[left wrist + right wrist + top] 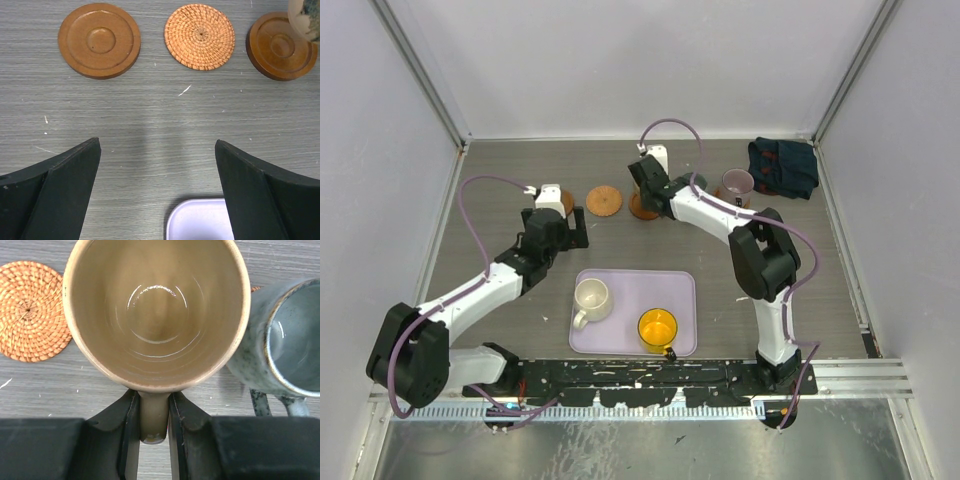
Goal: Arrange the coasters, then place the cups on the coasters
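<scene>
Grey-grained bench, white walls; left hand open. Only its wrist view shows right hand pinching tan cup by the handle.

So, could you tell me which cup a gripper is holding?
The tan cup: the right gripper pinches its handle. The white cup and yellow cup sit on the tray; the grey-green cup and purple cup stand ungripped.

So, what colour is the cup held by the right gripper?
The cup in the right gripper is tan-beige; the right wrist view shows it best.
</scene>
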Available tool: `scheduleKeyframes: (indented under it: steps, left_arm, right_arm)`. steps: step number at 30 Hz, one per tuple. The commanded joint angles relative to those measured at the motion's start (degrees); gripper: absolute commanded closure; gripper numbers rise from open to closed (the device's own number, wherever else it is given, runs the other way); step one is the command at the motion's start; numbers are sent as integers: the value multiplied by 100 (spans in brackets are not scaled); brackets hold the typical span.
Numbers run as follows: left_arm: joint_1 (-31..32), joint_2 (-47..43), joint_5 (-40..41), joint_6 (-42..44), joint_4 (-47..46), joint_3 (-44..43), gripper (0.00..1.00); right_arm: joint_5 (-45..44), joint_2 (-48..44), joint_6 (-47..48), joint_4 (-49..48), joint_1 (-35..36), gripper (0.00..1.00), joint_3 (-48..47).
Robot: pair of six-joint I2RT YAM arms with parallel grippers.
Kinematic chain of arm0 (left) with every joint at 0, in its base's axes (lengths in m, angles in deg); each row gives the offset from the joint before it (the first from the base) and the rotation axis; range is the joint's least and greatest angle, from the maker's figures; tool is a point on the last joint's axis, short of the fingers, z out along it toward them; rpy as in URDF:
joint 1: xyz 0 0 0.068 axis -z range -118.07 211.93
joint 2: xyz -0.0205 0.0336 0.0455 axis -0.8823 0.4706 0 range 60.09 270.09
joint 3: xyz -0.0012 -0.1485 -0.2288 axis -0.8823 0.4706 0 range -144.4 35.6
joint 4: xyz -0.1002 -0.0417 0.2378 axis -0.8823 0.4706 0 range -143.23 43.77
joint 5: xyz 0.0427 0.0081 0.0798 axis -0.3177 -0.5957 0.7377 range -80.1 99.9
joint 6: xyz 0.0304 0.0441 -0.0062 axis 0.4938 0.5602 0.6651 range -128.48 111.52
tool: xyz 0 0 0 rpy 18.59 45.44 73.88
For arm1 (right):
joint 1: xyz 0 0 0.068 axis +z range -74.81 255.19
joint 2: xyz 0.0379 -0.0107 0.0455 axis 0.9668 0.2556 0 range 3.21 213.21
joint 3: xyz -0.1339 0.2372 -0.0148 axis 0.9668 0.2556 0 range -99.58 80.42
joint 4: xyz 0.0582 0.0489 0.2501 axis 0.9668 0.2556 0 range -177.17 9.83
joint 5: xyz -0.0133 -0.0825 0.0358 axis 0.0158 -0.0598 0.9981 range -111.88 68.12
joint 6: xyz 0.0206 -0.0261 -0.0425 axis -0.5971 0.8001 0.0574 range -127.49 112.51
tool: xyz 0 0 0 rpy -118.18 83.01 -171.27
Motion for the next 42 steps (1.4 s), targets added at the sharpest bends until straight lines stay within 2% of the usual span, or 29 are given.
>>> scheduleKeyframes:
  steps: [1, 10, 32, 42]
  left_arm:
    - [-46, -71, -82, 42, -304, -226, 2]
    - [-43, -202, -105, -11, -129, -147, 2]
    - [-46, -225, -138, -40, -51, -115, 2]
    - [-46, -146, -147, -43, -71, -126, 2]
  right_arm:
    - [10, -79, -68, -265, -48, 99, -749]
    - [245, 213, -210, 185, -46, 99, -1176]
    - [517, 367, -542, 456, -39, 99, -1028]
    - [381, 444, -573, 498, -47, 99, -952]
